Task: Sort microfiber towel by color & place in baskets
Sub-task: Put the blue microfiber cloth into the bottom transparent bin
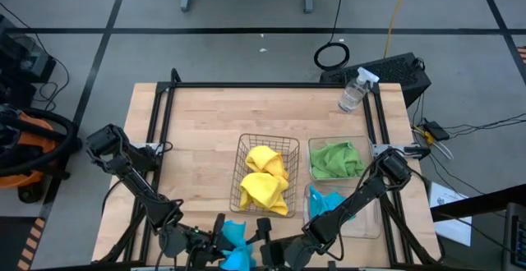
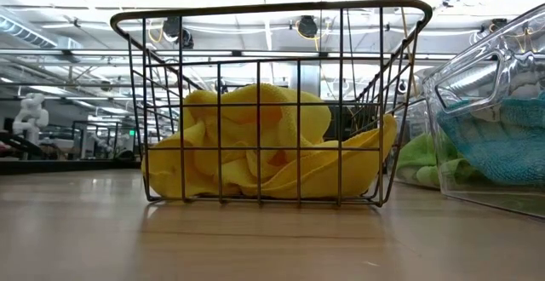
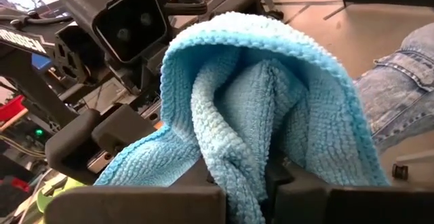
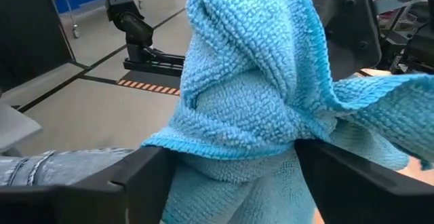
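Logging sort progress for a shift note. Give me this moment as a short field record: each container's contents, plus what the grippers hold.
wire basket: yellow towels
far clear tub: green towel
near clear tub: blue towel
left gripper: shut on loose blue towel at the table's near edge
right gripper: jaws around the same towel, not clamped
spray bottle: far right corner

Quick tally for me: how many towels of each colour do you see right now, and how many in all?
Yellow towels: 2, both in the wire basket.
Green towel: 1, in a clear tub.
Blue towels: 2, one in the other tub, one held between the claws.
Total: 5.
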Controlling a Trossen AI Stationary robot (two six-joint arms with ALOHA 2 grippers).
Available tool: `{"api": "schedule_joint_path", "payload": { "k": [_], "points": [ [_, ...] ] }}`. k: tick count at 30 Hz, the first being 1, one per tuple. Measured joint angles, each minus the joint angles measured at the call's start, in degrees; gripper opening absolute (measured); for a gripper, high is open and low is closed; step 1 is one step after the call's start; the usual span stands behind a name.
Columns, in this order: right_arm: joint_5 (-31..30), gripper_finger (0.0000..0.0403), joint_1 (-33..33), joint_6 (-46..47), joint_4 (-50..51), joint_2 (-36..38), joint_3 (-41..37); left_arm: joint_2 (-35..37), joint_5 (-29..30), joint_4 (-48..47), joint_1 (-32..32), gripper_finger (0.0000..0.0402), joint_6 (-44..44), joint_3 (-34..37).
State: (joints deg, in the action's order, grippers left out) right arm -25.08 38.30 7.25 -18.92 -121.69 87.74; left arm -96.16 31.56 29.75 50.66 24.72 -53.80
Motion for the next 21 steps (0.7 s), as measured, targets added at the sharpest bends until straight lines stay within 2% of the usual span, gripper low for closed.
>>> {"api": "schedule_joint_path", "payload": {
  "k": [3,7,11,17,21],
  "points": [
    [1.16,0.0302,0.0,0.16,0.86,0.0,0.0,0.0,-0.04,-0.08,0.0,0.0032,0.06,0.0],
    [6.67,0.0293,-0.17,7.65,7.17,1.59,0.02,0.0,-0.2,0.01,0.34,0.0033,0.19,0.0],
    [6.08,0.0287,0.01,13.23,11.91,3.1,0.02,0.0,-0.14,0.36,0.76,0.003,2.59,-0.09],
    [5.95,0.0289,-1.32,11.56,10.86,3.15,0.02,0.02,-0.16,2.04,0.3,0.003,3.31,-0.09],
    [5.93,0.0272,-2.07,10.85,9.31,3.15,0.02,0.02,-0.25,2.42,-0.42,0.003,4.56,-0.09]
  ]
}}
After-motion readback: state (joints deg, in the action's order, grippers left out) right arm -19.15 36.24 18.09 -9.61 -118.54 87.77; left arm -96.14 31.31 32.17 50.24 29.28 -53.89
